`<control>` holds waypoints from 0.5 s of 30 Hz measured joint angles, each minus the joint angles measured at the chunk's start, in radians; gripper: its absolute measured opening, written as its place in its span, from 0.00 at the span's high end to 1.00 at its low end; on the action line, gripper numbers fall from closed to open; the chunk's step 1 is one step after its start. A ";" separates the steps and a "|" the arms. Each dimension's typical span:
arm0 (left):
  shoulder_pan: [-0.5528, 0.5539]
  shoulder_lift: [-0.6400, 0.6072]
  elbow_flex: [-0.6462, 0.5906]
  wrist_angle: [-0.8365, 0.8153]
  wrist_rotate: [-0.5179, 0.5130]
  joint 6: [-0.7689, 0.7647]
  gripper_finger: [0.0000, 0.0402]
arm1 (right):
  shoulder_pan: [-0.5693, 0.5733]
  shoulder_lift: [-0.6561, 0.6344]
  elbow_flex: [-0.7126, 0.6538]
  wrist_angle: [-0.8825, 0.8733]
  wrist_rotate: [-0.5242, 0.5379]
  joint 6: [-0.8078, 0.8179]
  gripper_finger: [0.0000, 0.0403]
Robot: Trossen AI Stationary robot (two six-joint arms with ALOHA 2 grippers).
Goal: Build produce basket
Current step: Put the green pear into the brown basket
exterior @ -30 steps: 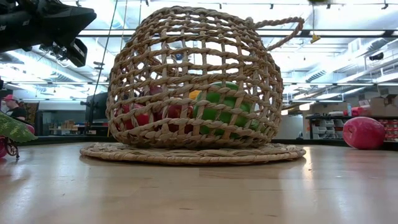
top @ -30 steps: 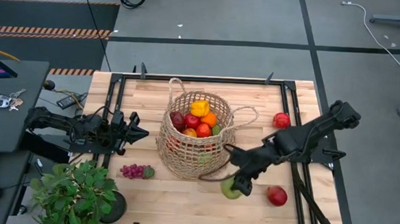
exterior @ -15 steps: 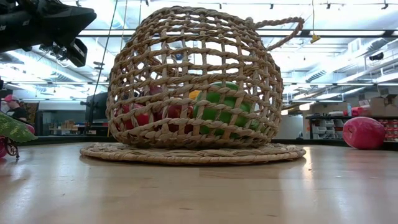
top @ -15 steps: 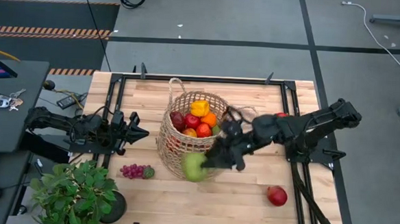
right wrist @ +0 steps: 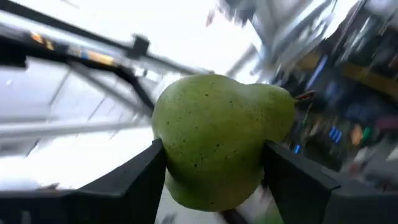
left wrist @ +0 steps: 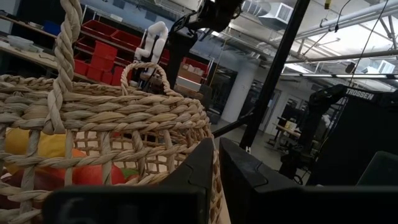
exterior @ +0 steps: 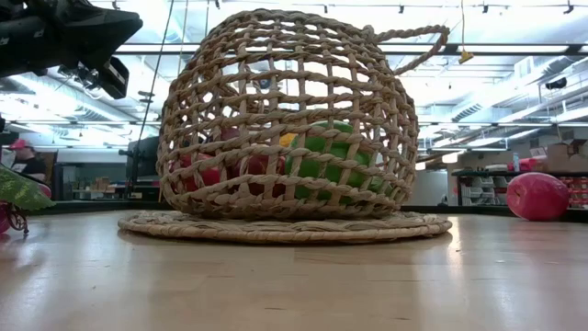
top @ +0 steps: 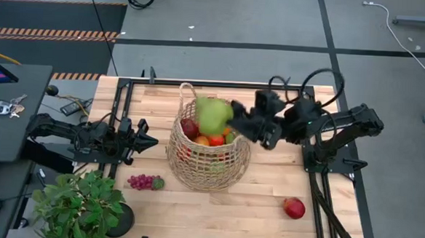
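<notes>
The tan straw basket (top: 209,154) stands mid-table with red, orange and yellow produce inside; a green fruit (exterior: 331,161) shows through its weave. My right gripper (top: 225,120) reaches in from the table's right and is shut on a green pear (top: 213,115), high above the basket's opening. In the right wrist view the pear (right wrist: 217,140) fills the space between the fingers. My left gripper (top: 154,141) waits shut just left of the basket (left wrist: 106,124). Purple grapes (top: 144,181) and a red apple (top: 293,207) lie on the table. My right gripper pinches the pear's wide body (right wrist: 171,155) between its two fingers, one on each opposite side. The fingers come from the table's right, slanting a little upward. The pear is lifted clear above the basket, lying sideways with its stem (right wrist: 305,94) out to one side.
A potted green plant (top: 82,207) stands at the near left corner. A black frame (top: 200,84) borders the table. A red fruit (exterior: 537,195) shows at the right of the low view. Bare wood lies in front of the basket and toward the near right.
My right gripper has lifted the pear off the table at the basket's near right, swung it left past the basket's front, then up and toward the far edge, over the opening. It has tipped from pointing down to slightly upward. The pear now hangs clear.
</notes>
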 joint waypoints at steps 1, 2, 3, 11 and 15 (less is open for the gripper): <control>0.000 0.000 0.000 0.000 0.000 0.000 0.92 | -0.005 0.000 0.000 0.024 0.022 -0.022 0.36; 0.000 0.000 0.000 0.000 0.000 0.000 0.92 | -0.009 0.000 0.000 0.045 0.044 -0.043 0.36; 0.000 0.000 0.000 0.000 0.000 0.000 0.93 | -0.012 0.000 0.000 0.063 0.062 -0.064 0.36; 0.000 0.000 0.000 0.000 0.000 0.000 0.91 | -0.026 0.000 0.000 0.144 0.102 -0.162 0.36; 0.000 0.000 0.000 0.000 0.000 0.000 0.91 | -0.037 0.000 0.000 0.128 0.102 -0.165 0.36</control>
